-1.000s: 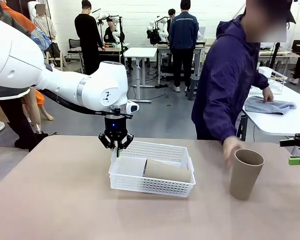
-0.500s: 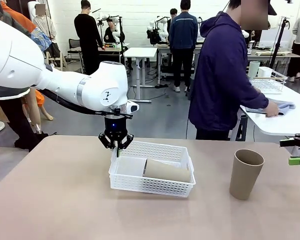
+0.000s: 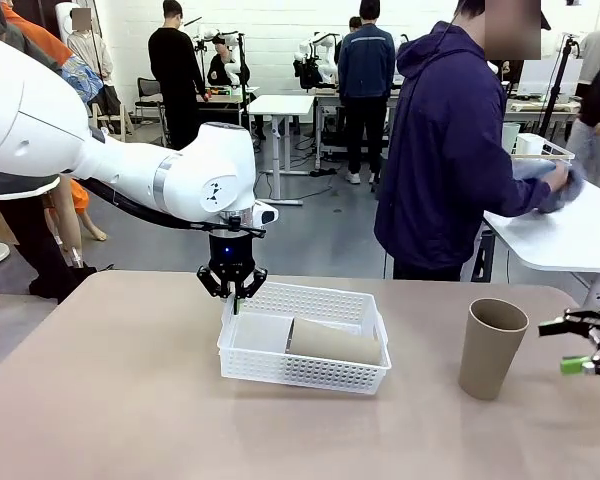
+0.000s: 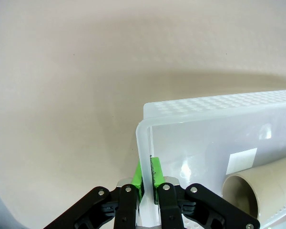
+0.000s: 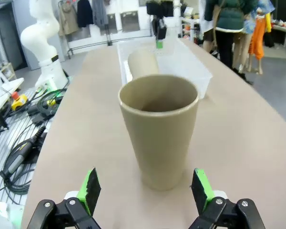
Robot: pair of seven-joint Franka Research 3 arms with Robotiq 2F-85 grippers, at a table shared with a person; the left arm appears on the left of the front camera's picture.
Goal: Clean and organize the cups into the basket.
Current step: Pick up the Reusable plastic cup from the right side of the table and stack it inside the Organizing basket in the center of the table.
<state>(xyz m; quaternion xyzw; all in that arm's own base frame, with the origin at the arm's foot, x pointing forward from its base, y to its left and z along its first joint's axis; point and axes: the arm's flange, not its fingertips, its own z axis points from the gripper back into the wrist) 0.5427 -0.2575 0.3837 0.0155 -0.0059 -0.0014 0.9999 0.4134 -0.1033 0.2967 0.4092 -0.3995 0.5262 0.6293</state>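
Pinching the basket [image 3: 305, 378] wall with the left gripper [image 3: 232, 292], one cup [image 3: 335, 343] lying inside; holding the right gripper [image 3: 565, 347] wide near the upright cup [image 3: 492, 347] on the tabletop [image 3: 110, 400]; could topple it if approached off-centre, or drag the basket.

A shallow white perforated plastic basket [image 3: 300, 372] holds one matte tan-brown tapered cup [image 3: 335, 343] lying on its side (mouth toward the basket's left end); a second tan-brown cup [image 3: 492, 350] stands upright, well apart to its right.
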